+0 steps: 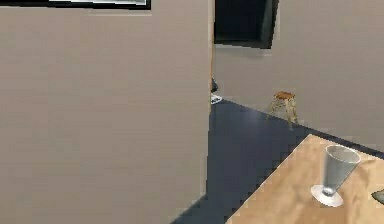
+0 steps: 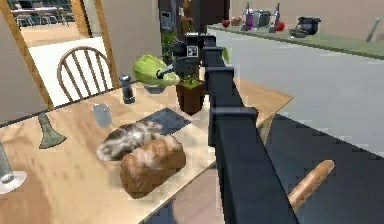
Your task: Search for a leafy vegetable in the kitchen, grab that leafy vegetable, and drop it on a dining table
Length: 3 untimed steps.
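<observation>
gripper (image 2: 174, 66) at arm's end, by dining table (image 2: 60, 165) far side; green leafy vegetable (image 2: 152, 68) at its fingers, over same side; whether held, and finger spacing: cannot tell. bread loaf (image 2: 152, 165) on table.

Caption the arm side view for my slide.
Arm stretched over the wooden dining table, gripper near a green leafy vegetable, bread loaf nearer the camera.

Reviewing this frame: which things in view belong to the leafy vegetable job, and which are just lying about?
Job in hand: green leafy vegetable, by the gripper (I cannot tell whether it is held); dining table.

Lying about: bread loaf; potted plant; cup; chair; glass; stool.
</observation>
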Tool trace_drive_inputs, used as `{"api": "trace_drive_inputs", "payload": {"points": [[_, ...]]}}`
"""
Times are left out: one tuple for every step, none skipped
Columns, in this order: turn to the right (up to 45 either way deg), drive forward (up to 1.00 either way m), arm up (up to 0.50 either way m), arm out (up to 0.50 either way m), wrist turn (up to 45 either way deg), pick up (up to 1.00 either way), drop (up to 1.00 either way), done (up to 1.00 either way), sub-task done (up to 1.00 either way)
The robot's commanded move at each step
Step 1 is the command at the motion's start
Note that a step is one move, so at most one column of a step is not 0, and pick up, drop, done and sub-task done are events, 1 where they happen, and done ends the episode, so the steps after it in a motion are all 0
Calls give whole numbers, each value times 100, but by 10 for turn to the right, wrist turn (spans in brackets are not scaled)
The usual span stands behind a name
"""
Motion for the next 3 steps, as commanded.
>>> {"api": "trace_drive_inputs", "payload": {"points": [[0,0,0,0,0,0,100,0,0],[0,0,0,-10,0,0,0,0,0],[0,0,0,0,0,0,0,100,0]]}}
